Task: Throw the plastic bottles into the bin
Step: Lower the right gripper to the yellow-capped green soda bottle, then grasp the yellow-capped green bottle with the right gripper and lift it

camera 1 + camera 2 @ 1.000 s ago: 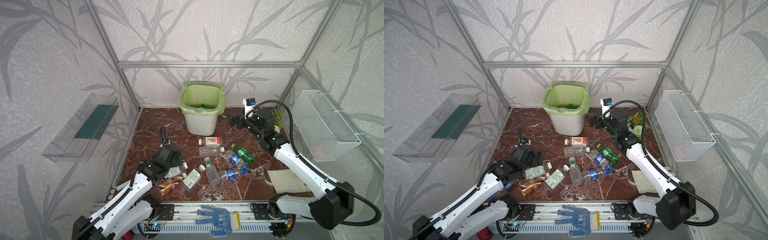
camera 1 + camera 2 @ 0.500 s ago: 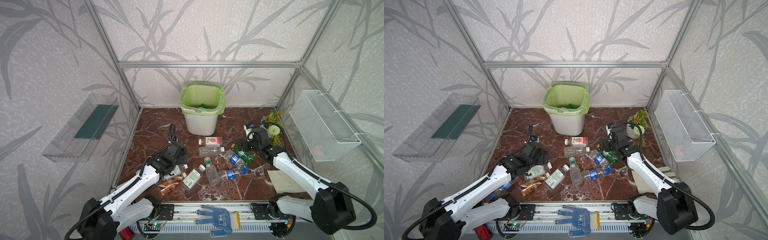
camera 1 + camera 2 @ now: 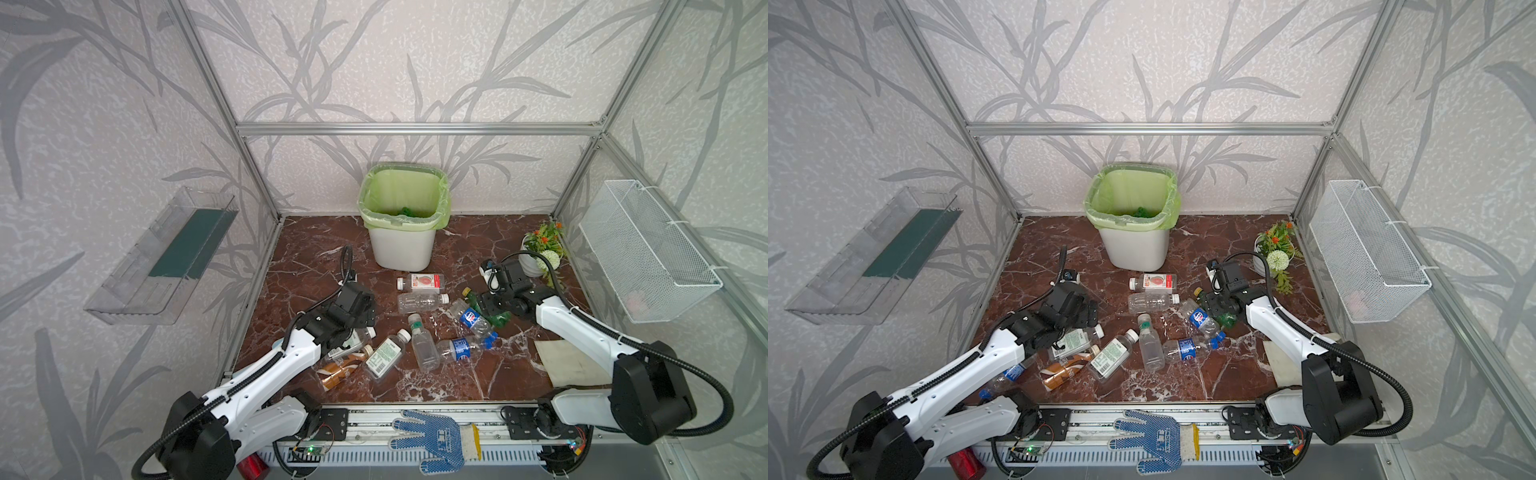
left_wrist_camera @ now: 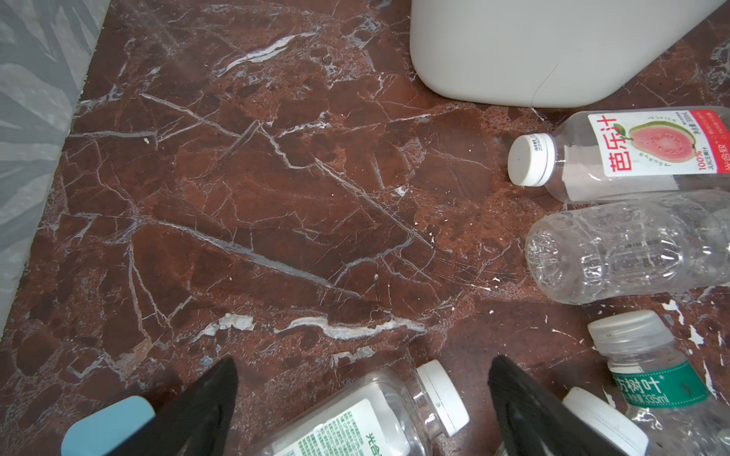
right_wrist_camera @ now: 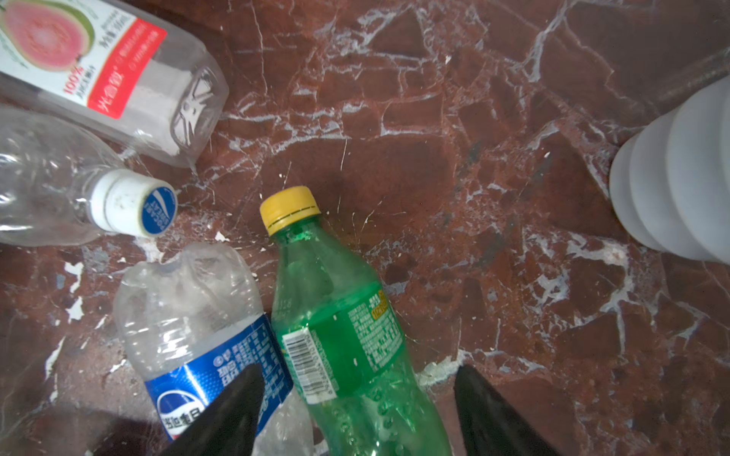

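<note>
Below, plastic bottles [image 3: 422, 301] on red-brown marble floor [image 3: 307, 257] between leaf-patterned walls [image 3: 374, 62].

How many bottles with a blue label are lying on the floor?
3. One blue-label bottle lies beside the green bottle at the right gripper; another lies nearer the front edge; a third shows partly under the left arm. That arm may hide more.

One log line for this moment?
left pincer: open, over white-capped bottle | right pincer: open, straddling green bottle | bin: upright
</note>
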### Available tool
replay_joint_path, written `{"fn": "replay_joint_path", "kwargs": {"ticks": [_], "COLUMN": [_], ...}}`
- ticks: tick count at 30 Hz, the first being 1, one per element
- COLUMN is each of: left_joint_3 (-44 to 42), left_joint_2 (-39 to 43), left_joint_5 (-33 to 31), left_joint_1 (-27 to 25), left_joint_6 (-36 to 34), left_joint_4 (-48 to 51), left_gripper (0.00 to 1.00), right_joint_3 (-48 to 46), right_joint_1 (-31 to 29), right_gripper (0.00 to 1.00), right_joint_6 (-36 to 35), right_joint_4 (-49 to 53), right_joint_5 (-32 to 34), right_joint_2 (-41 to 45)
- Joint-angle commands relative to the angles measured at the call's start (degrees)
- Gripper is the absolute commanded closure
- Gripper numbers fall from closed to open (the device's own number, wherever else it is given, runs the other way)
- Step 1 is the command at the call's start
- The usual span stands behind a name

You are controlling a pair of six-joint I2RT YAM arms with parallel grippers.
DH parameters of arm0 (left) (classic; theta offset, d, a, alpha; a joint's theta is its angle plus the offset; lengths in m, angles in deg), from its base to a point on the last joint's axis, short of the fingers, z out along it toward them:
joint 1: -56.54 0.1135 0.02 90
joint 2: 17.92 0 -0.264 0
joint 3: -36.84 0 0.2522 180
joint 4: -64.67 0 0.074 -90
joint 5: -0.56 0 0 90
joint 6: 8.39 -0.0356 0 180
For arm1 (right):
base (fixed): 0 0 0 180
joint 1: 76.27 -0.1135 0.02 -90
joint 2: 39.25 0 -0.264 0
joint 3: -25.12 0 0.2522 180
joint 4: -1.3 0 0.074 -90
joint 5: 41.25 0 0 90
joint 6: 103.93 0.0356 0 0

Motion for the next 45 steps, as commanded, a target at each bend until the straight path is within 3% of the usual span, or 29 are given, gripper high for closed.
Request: {"fn": "replay_joint_path", "kwargs": {"ticks": [1,8,23,29,32,35,45], "left_joint_3": [-0.5,-1.03,-2.54,-2.72,-2.81,-2.85,-3.94], "left_joint_2": [-0.23,-0.02,2.26,2.58,2.6,2.66,2.35], "left_joint_5": [-1.67,-2.06,-3.64,-3.99,-4.12,-4.21,-5.21], "left_joint_1": [-0.02,0.03,0.19,0.24,0.27,0.23,0.84], "left_joint_6": [-0.8,-0.94,-0.91,-0.87,-0.79,-0.59,0.62], "left_joint_4": [-0.65,-0.61,-0.08,0.2,0.14,0.14,-0.56], "left_gripper": [0.01,0.01,0.01,0.01,0.01,0.01,0.01], "right_joint_3": [2.64,7.28,12.42,14.08,15.23,15.82,24.17], "right_joint_1": [0.19,0.1,-0.07,-0.08,-0.08,-0.08,-0.39], "right_gripper": [0.23,0.26,0.19,0.23,0.3,0.41,0.44], "right_joint_6": [-1.78,-2.24,-2.34,-2.56,-2.6,-2.64,-2.94], "right_joint_4": [3.66,8.27,10.99,11.09,11.62,11.68,6.8], "right_joint_5": [0.48,1.41,5.03,4.92,5.05,4.53,0.61], "right_joint_2": [-1.74,-8.0,-17.52,-21.34,-21.92,-20.18,3.61]}}
